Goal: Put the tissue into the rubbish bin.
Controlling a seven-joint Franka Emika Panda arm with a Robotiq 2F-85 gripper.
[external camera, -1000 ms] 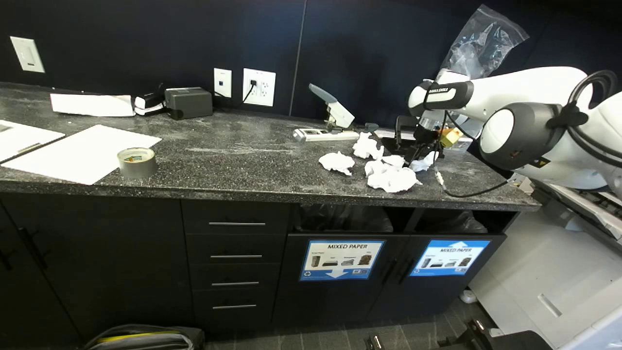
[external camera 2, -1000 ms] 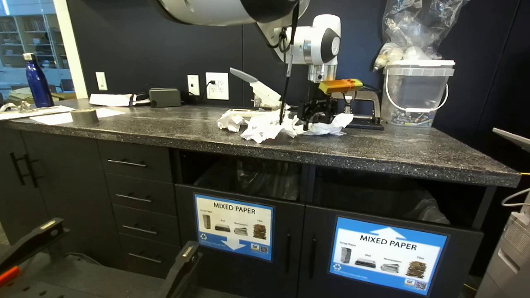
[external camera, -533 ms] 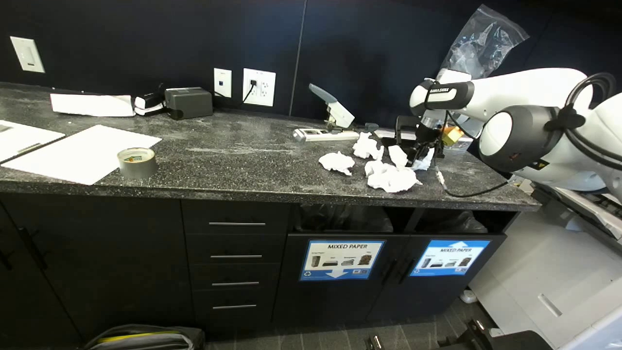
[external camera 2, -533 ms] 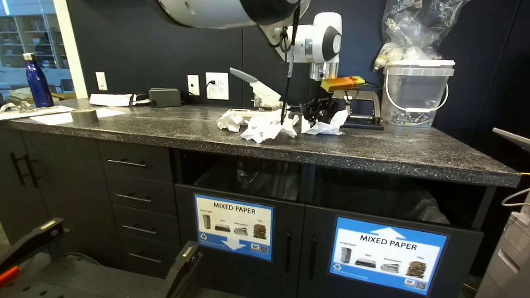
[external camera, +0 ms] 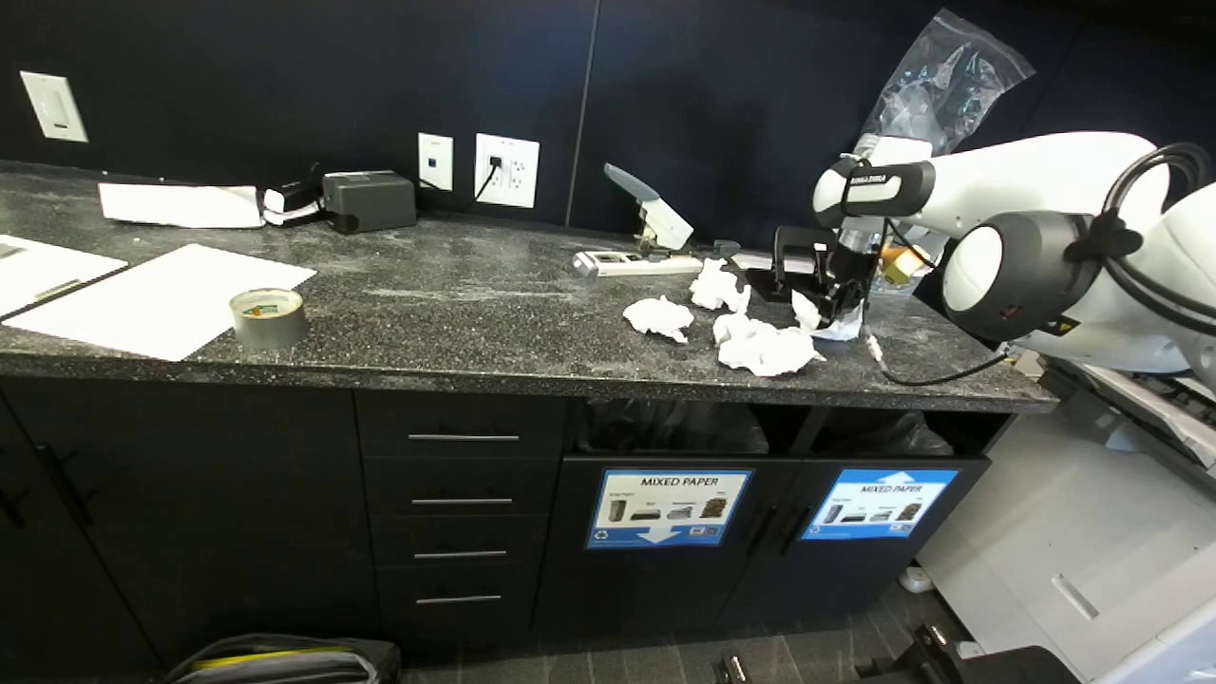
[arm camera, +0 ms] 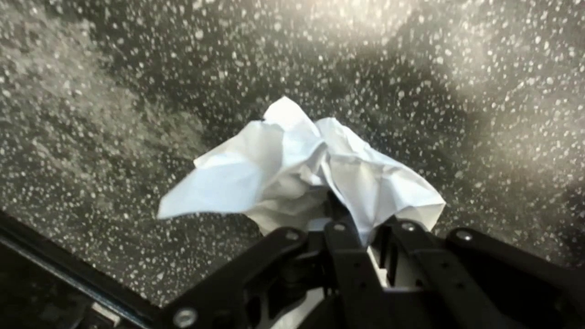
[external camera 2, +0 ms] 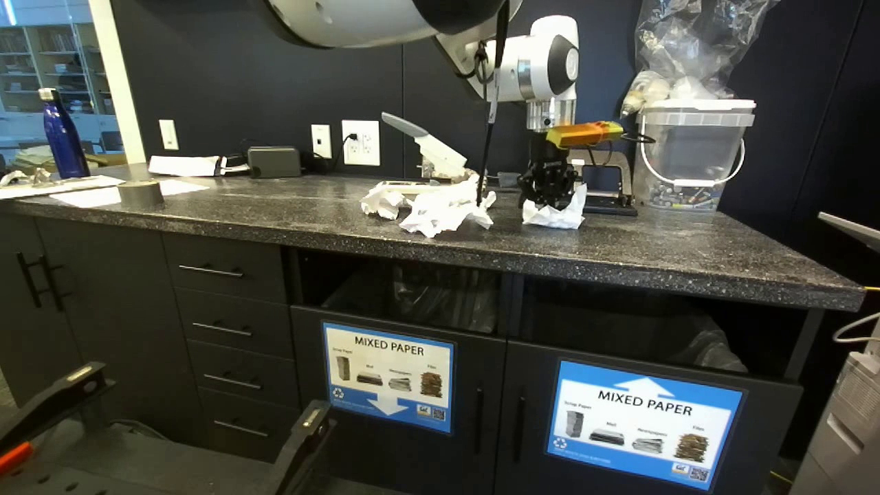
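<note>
Now the tool (arm camera: 369,229) pinches a crumpled tissue (arm camera: 292,164), which is farther from the other tissues (external camera 2: 436,212) than a second ago.

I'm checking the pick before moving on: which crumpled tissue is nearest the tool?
The rightmost crumpled tissue in both exterior views: it is pinched in the tool, while the other crumpled tissues lie apart on the counter.

Perhaps four tissues (external camera: 657,317) (one partly hidden), two signs (external camera 2: 645,424), four drawers (external camera: 456,483), one bottle (external camera 2: 63,141), one tape roll (external camera: 269,325).
</note>
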